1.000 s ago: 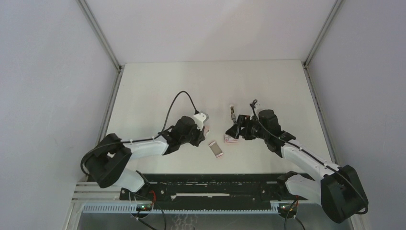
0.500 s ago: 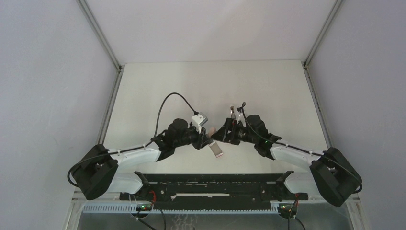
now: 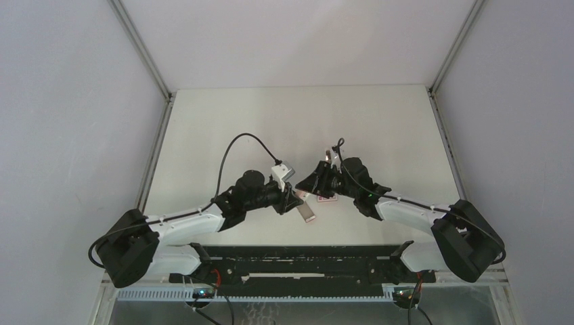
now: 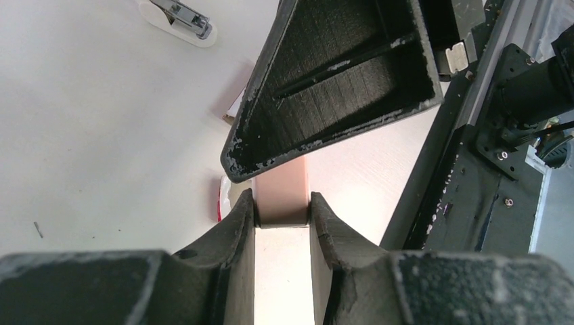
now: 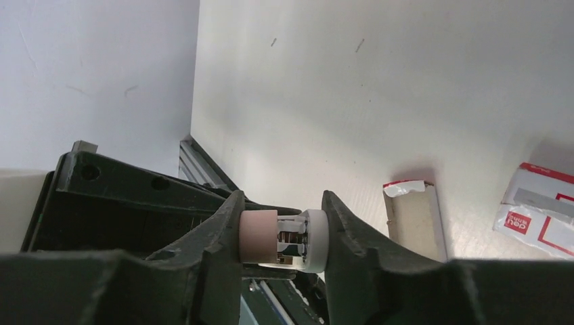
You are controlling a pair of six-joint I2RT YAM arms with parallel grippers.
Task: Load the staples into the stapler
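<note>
A small pink and white stapler (image 5: 284,240) is held off the table between both grippers. My left gripper (image 4: 282,196) is shut on its pink body (image 4: 283,200). My right gripper (image 5: 282,210) is shut across its end, one finger on the pink top and one on the white base. In the top view the two grippers, left (image 3: 294,196) and right (image 3: 310,187), meet nose to nose. The red and white carton (image 5: 538,210) and its slide-out tray (image 5: 413,217) lie on the table below. I cannot make out staple strips in the tray.
A second mini stapler (image 3: 329,157) lies on the table just beyond the right gripper; it also shows in the left wrist view (image 4: 181,17). The tray (image 3: 308,211) and carton (image 3: 327,196) sit right under the grippers. The black rail (image 3: 298,261) runs along the near edge.
The right gripper has moved left, away from the carton, and shut on the stapler's end. The left gripper has brought the stapler a little to the right, meeting it.
</note>
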